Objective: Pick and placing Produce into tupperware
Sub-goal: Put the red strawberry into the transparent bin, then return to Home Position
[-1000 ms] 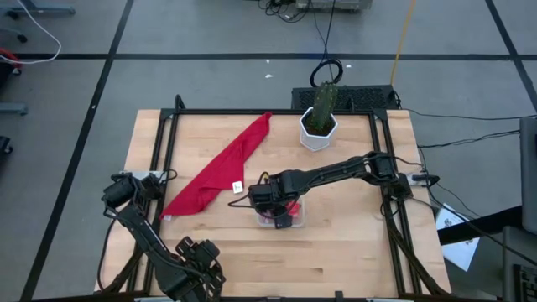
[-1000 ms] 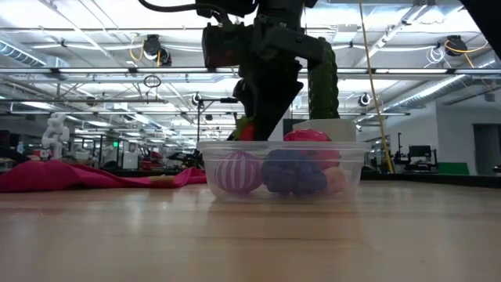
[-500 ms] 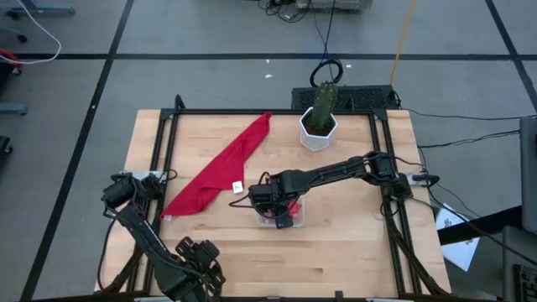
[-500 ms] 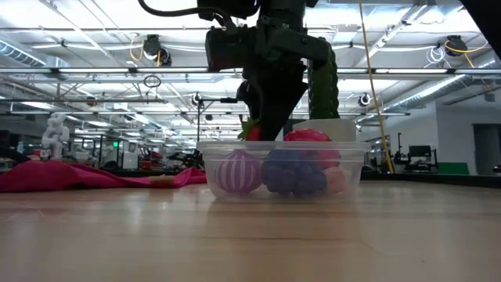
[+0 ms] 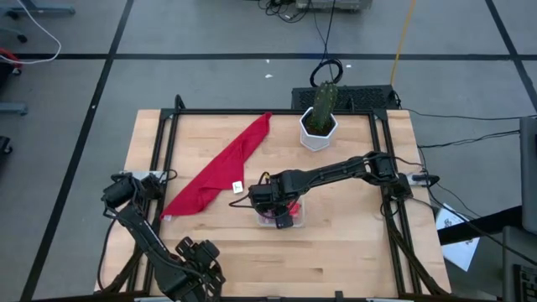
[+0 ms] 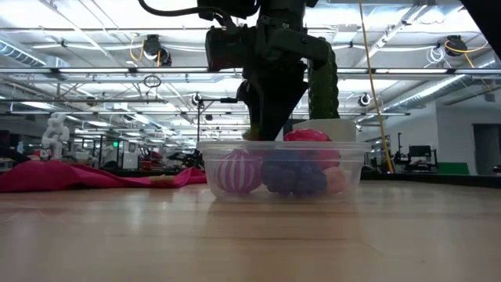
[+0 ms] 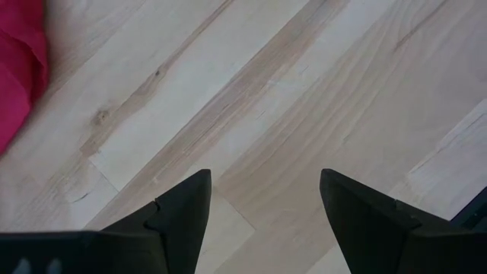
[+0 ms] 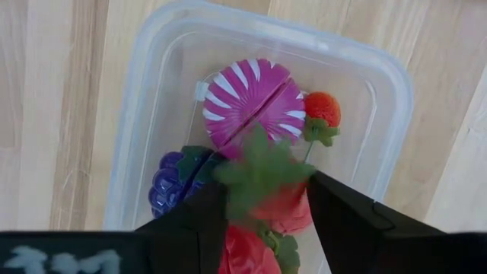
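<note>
The clear tupperware (image 8: 380, 84) stands on the table right of centre (image 5: 295, 221). In it lie a pink striped ball (image 8: 251, 99), purple grapes (image 8: 175, 183), a small red berry (image 8: 323, 110) and more red pieces. My right gripper (image 8: 266, 190) hangs just above it, pointing down, fingers apart. A red piece with green leaves (image 8: 278, 209) lies between and below them. In the low view a bit of it shows at the fingertips (image 6: 264, 133). My left gripper (image 7: 266, 198) waits open over bare wood at the near left (image 5: 197, 256).
A long red cloth (image 5: 222, 168) lies slantwise left of the container. A white pot with a green cactus (image 5: 319, 126) stands at the far edge behind it. Black frame rails run along the table's sides. Bare wood lies near and right of the container.
In the low view, the red piece with green leaves at my right gripper's fingertips has sunk mostly below the container's rim. The gripper has stayed above the container. My left arm has kept still.
</note>
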Robot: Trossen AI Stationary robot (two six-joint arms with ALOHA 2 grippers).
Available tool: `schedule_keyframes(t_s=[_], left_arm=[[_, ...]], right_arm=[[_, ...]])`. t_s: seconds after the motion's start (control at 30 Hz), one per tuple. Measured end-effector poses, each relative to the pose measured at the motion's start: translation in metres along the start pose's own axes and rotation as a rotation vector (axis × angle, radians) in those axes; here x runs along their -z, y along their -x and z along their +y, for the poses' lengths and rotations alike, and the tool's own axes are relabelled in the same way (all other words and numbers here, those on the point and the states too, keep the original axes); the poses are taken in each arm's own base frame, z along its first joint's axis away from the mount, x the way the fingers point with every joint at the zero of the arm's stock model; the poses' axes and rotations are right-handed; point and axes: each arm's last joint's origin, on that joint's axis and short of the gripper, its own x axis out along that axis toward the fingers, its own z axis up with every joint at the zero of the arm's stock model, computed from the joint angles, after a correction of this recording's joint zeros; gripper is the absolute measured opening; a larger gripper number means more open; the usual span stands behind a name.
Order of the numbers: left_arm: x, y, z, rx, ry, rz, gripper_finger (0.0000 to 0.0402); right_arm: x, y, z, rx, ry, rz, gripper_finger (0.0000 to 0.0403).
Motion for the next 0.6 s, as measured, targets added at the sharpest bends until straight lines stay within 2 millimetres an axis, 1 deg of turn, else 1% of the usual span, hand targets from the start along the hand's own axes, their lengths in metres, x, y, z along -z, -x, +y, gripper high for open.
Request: schedule_keyframes(t_s=[0.17, 0.37, 0.47, 0.6], left_arm=[[0.000, 0.000, 0.000, 0.000, 0.000, 0.000, 0.0253], [0.000, 0.000, 0.000, 0.000, 0.000, 0.000, 0.0253], [0.000, 0.000, 0.000, 0.003, -0.001, -0.015, 0.0253], [0.000, 0.000, 0.000, 0.003, -0.002, -0.017, 0.0253]], right_arm=[[0.000, 0.000, 0.000, 0.001, 0.000, -0.004, 0.0182], [0.000, 0.000, 0.000, 0.001, 0.040, -0.005, 0.0185], [0.000, 0.006, 0.000, 0.002, 0.051, -0.018, 0.0185], [0.001, 0.025, 0.001, 0.006, 0.051, -0.062, 0.0185]])
